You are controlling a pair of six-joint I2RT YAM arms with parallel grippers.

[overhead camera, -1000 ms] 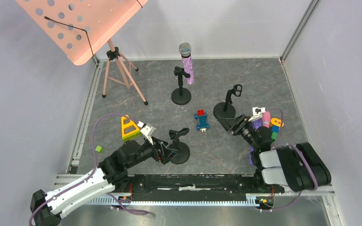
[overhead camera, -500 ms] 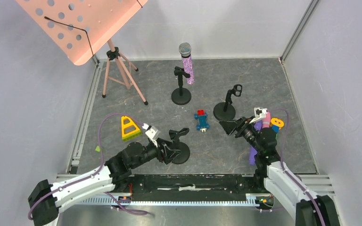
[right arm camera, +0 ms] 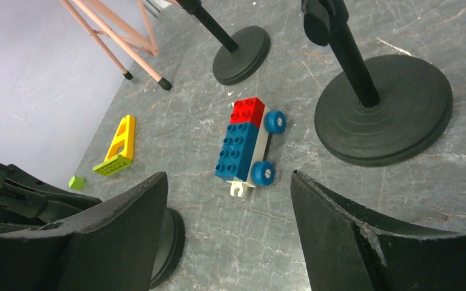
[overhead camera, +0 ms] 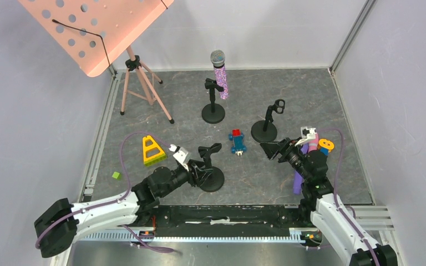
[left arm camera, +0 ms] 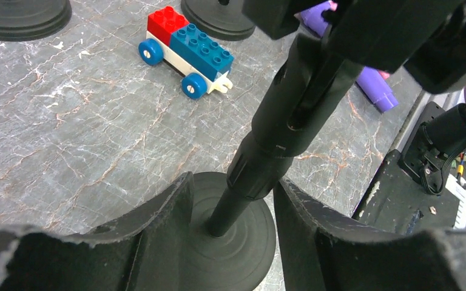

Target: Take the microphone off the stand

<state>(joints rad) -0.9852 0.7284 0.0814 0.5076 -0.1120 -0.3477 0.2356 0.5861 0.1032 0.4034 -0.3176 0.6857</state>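
Note:
The microphone (overhead camera: 219,75), purple glitter body with a grey mesh head, sits in the clip of the far black stand (overhead camera: 213,113) near the back wall. My left gripper (overhead camera: 199,169) is far from it, at the near black stand (overhead camera: 215,180). In the left wrist view the fingers straddle that stand's post (left arm camera: 279,121) well above its round base, with a gap on the left side; the gripper (left arm camera: 233,188) is open. My right gripper (overhead camera: 272,149) is open and empty, low over the floor beside a third, empty stand (overhead camera: 264,131), also in the right wrist view (right arm camera: 388,109).
A red-and-blue toy car (overhead camera: 237,141) lies between the grippers. A yellow triangle brick (overhead camera: 152,151) and a small green block (overhead camera: 115,175) lie at left. A pink music stand (overhead camera: 138,77) rises at back left. A purple object (overhead camera: 298,180) and small toys (overhead camera: 325,145) lie at right.
The left gripper has pushed a little further in around the near stand's post, and that stand's clip now stands higher. The right arm has unfolded; its gripper stays near the empty stand.

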